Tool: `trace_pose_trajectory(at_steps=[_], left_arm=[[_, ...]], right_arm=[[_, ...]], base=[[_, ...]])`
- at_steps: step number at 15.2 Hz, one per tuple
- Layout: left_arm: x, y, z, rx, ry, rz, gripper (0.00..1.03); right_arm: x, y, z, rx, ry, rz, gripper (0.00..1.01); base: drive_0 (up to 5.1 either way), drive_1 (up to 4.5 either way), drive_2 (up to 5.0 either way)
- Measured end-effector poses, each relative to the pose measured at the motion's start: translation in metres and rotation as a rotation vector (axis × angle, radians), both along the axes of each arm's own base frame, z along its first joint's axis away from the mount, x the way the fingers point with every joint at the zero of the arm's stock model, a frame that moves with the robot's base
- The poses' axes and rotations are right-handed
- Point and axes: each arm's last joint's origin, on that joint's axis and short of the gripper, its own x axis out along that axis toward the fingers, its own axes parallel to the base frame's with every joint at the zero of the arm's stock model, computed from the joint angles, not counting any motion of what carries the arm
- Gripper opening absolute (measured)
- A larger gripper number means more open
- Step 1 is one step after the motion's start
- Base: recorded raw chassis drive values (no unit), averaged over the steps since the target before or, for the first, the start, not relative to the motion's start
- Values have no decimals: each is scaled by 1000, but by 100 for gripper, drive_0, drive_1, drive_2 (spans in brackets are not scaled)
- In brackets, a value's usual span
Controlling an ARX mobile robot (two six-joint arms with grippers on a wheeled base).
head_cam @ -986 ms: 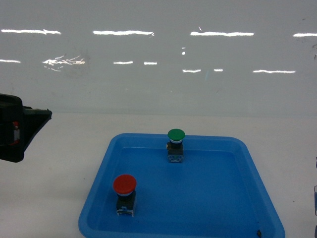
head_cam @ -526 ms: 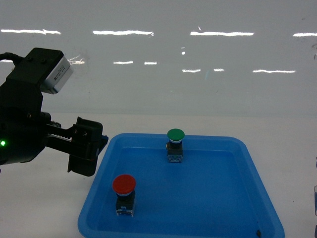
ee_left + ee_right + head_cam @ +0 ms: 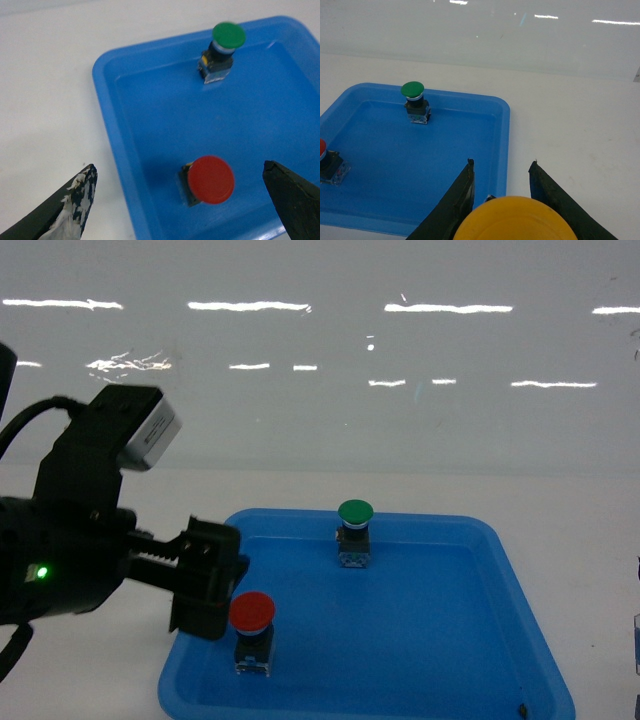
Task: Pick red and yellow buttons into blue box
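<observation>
The red button [image 3: 251, 612] stands at the near left of a shallow blue tray [image 3: 520, 580]. My left gripper [image 3: 215, 585] hovers at the tray's left rim, open. In the left wrist view its fingertips straddle the red button [image 3: 211, 179] with wide gaps on both sides, the left gripper [image 3: 178, 167] touching nothing. My right gripper [image 3: 502, 162] is shut on the yellow button [image 3: 515, 220], whose cap fills the bottom of the right wrist view, above the tray's right rim [image 3: 506, 130]. The blue box is out of view.
A green button [image 3: 355, 512] stands at the tray's far middle, and the left wrist view has the same green button [image 3: 228, 35] at top right. White tabletop surrounds the tray. A glossy white wall rises behind the table.
My left arm has swung in from the left edge toward the right and down, bringing its open gripper to the tray's left rim beside the red button. The buttons have not moved.
</observation>
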Motion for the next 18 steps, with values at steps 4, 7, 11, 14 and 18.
trace_pose_trajectory(at_steps=[4, 7, 11, 14, 18], left_arm=[[3, -2, 9, -7, -34, 0, 98], [3, -2, 9, -7, -34, 0, 98], [3, -4, 9, -8, -33, -6, 98], [8, -24, -2, -33, 22, -52, 98], [18, -40, -14, -44, 74, -91, 98]], right_arm=[[0, 0, 0, -1, 0, 0, 30], [0, 0, 0, -1, 0, 0, 30], [0, 0, 0, -1, 0, 0, 30], [0, 0, 0, 0, 0, 0, 30], [0, 0, 0, -1, 0, 0, 30]], base=[[0, 0, 0], [0, 0, 0], [0, 0, 0], [0, 0, 0], [0, 0, 0]])
